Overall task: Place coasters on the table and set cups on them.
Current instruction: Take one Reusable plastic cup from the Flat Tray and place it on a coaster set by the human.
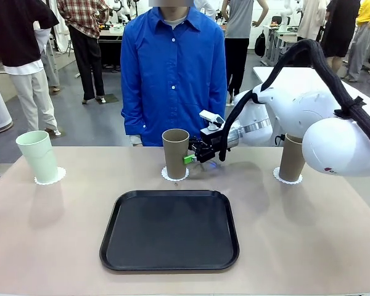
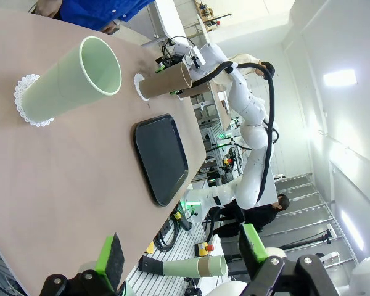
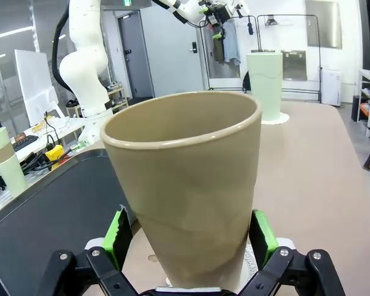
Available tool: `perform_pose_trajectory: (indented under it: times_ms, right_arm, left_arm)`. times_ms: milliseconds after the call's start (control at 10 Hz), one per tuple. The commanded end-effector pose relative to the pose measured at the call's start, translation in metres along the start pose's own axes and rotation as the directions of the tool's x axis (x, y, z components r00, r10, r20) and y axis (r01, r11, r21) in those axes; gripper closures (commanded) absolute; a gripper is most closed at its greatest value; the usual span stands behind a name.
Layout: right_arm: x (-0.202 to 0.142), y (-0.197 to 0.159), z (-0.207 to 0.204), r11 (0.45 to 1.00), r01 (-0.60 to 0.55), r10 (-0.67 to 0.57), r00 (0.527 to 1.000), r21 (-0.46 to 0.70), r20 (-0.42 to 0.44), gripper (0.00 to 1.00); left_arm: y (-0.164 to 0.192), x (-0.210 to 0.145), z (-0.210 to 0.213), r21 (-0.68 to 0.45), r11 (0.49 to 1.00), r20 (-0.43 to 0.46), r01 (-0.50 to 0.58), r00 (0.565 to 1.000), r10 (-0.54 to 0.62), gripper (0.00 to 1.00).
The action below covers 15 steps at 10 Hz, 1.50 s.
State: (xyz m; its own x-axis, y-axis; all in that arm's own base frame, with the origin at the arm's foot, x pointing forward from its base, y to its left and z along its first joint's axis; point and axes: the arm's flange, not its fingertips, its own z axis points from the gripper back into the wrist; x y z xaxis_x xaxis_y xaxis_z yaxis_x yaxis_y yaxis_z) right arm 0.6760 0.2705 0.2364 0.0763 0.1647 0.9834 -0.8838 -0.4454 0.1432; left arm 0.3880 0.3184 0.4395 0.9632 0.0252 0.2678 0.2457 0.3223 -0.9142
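Three cups stand on white lacy coasters along the far side of the beige table [image 1: 49,246]. At the left is the mint green cup [image 1: 38,157] on its coaster [image 1: 51,177]. In the middle a taupe cup [image 1: 175,153] rests on a coaster [image 1: 174,176]. A second taupe cup [image 1: 291,158] sits on the right coaster [image 1: 287,179]. My right gripper [image 1: 193,158] is open at the middle cup's right side. In the right wrist view that cup [image 3: 185,185] stands between the green pads [image 3: 118,232] with small gaps. My left gripper [image 2: 179,253] hangs open and holds nothing, far from the mint cup [image 2: 74,83].
A black tray [image 1: 169,231] with nothing on it lies at the table's near middle. A person in a blue shirt [image 1: 172,68] stands behind the far edge. My right arm's white links [image 1: 333,142] partly cover the right cup.
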Motion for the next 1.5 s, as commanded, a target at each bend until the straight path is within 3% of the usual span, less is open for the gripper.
perform_pose_trajectory:
  times_ms: [0, 400, 700, 1100, 1400]
  right_arm:
    - [0.007, -0.007, 0.012, 1.0, 0.015, -0.015, 1.0, 0.011, -0.002, 0.0]
    - [0.009, -0.006, 0.029, 0.999, 0.015, -0.015, 1.0, -0.049, -0.001, 0.0]
    - [0.028, 0.012, 0.047, 0.994, 0.004, -0.009, 0.999, -0.111, -0.048, 0.0]
    - [0.081, 0.049, 0.084, 0.963, 0.01, -0.06, 0.982, -0.271, -0.178, 0.0]
    - [0.138, 0.083, 0.088, 0.889, 0.102, -0.262, 0.913, -0.446, -0.313, 0.0]
  left_arm:
    - [-0.002, -0.001, 0.002, -0.004, 1.0, -0.003, 0.007, 1.0, -0.007, 0.0]
    - [-0.002, -0.001, 0.002, -0.004, 1.0, -0.003, 0.007, 1.0, -0.007, 0.0]
    - [-0.002, -0.001, 0.002, -0.004, 1.0, -0.003, 0.007, 1.0, -0.007, 0.0]
    - [-0.002, -0.001, 0.002, -0.004, 1.0, -0.003, 0.007, 1.0, -0.007, 0.0]
    - [-0.002, -0.001, 0.002, -0.004, 1.0, -0.003, 0.007, 1.0, -0.007, 0.0]
